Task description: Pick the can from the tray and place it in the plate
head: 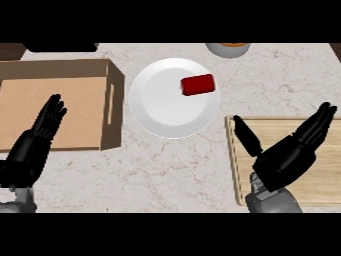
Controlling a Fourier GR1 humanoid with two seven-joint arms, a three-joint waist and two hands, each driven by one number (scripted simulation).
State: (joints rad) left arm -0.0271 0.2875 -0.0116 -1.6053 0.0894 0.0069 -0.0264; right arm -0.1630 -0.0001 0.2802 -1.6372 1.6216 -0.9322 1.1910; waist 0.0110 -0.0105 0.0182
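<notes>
A red can (pixel 198 85) lies on its side on the white plate (pixel 165 107), toward the plate's upper right. The light wooden tray (pixel 335 155) sits at the right with nothing on it that I can see. My right hand (pixel 287 157) is open over the tray's left part, fingers straight and pointing up-right, thumb spread toward the plate. It is apart from the can. My left hand (pixel 34 145) is open at the left, fingers up, over the brown box.
A brown open-topped box (pixel 114 107) stands left of the plate. A grey bowl (pixel 228 48) with something orange in it shows at the counter's far edge. A dark object (pixel 58 47) lies at the top left.
</notes>
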